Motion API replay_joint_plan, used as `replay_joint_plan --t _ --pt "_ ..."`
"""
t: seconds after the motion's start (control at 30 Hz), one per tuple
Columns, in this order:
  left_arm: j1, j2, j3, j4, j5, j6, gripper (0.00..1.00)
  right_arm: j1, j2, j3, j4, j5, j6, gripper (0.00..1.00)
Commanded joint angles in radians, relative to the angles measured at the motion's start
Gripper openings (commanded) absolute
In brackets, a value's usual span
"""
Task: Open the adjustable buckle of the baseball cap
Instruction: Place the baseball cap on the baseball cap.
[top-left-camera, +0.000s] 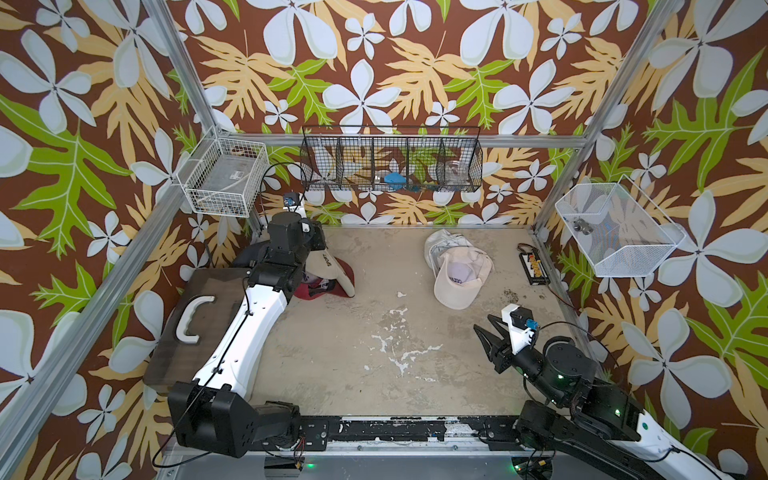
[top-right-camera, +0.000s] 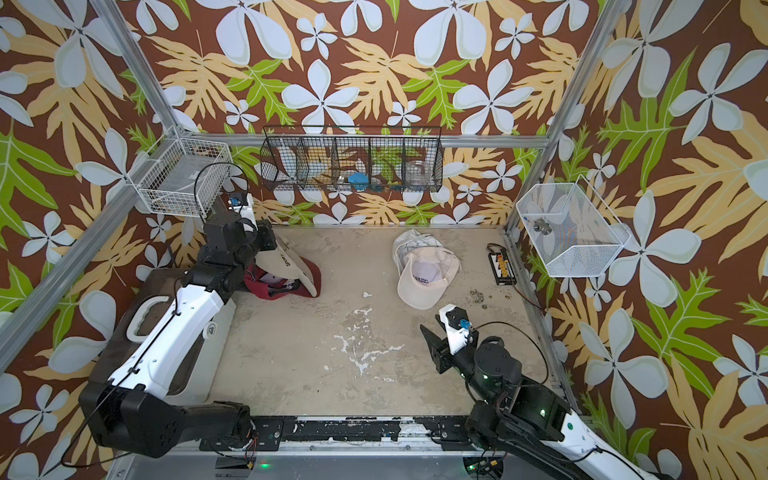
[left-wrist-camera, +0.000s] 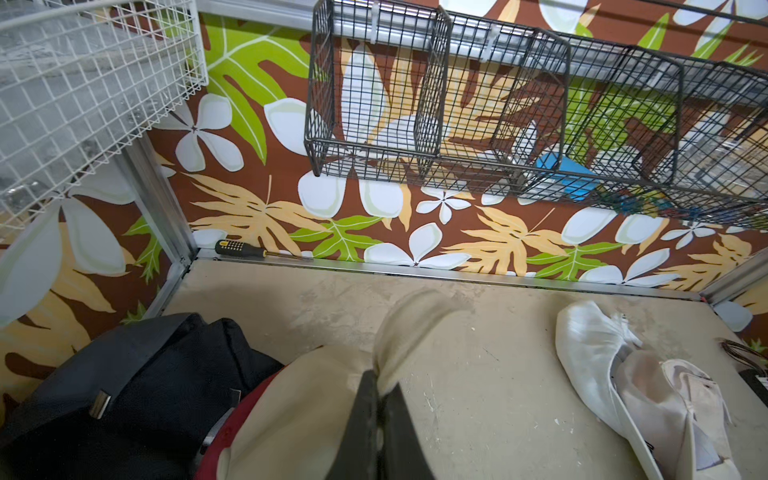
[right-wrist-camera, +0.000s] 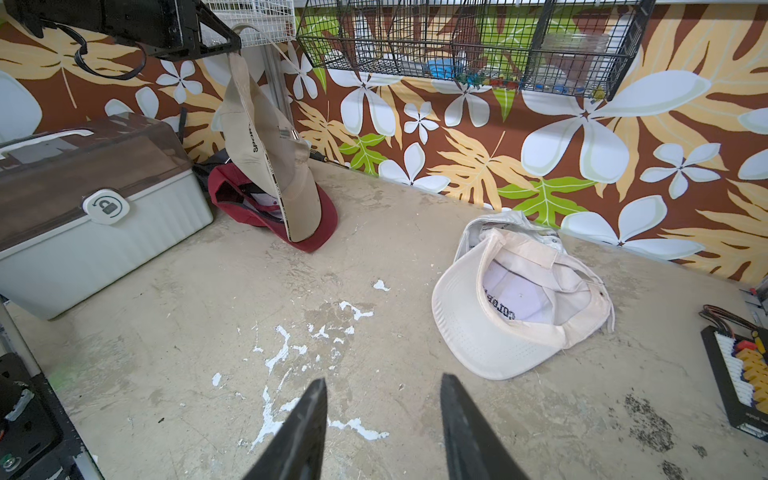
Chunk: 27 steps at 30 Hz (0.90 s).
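Observation:
A beige baseball cap (right-wrist-camera: 270, 166) with "Sport" on its side hangs brim down, its brim tip resting on a red cap (right-wrist-camera: 324, 220) at the back left of the table. My left gripper (left-wrist-camera: 382, 379) is shut on a fold of the beige cap's (left-wrist-camera: 299, 411) cloth, holding it up. A small metal buckle (right-wrist-camera: 286, 134) shows on the cap's strap in the right wrist view. In both top views the left wrist hides part of the beige cap (top-left-camera: 328, 262) (top-right-camera: 282, 259). My right gripper (top-left-camera: 483, 322) (right-wrist-camera: 383, 378) hovers open over bare table at the front right, with nothing between its fingers.
Two pale caps (top-left-camera: 457, 274) (right-wrist-camera: 498, 324) lie piled at the back right. A storage box (top-left-camera: 195, 316) with a white handle stands at the left, with a black bag (left-wrist-camera: 124, 374) behind it. A charger board (top-left-camera: 534, 270) lies by the right wall. Wire baskets (top-left-camera: 390, 166) hang above.

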Motion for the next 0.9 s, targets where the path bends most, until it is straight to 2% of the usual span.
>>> replay_joint_plan --t 0.0,0.07,0.1,0.13,0.17,0.2,0.3,0.47,0.87 --pt "0.007 -0.01 -0.003 0.043 -0.046 -0.014 0.03 0.001 0.0 0.001 0.003 0.016 0.004 0.47" --pt "0.008 -0.011 -0.003 0.041 -0.06 -0.02 0.09 0.001 -0.001 0.002 0.003 0.015 0.004 0.47" --pt "0.009 -0.011 -0.003 0.041 -0.065 -0.021 0.17 0.001 -0.001 0.001 0.003 0.016 0.004 0.47" --pt "0.009 -0.013 -0.004 0.041 -0.065 -0.024 0.27 0.001 -0.001 0.001 0.003 0.015 0.004 0.47" --pt "0.009 -0.013 -0.003 0.04 -0.062 -0.023 0.47 0.001 -0.001 0.001 0.003 0.017 0.004 0.47" --pt "0.009 -0.012 -0.002 0.038 -0.059 -0.026 0.61 0.001 -0.001 0.001 0.003 0.017 0.005 0.47" --pt "0.008 -0.014 0.005 0.028 -0.06 -0.029 0.84 0.001 -0.001 0.001 0.003 0.017 0.004 0.47" --pt "0.009 -0.026 0.006 0.024 -0.037 -0.025 1.0 0.001 0.001 0.001 0.004 0.017 0.004 0.47" --pt "0.008 -0.081 0.006 0.012 0.056 -0.022 1.0 0.001 0.009 0.004 0.005 0.017 0.004 0.47"
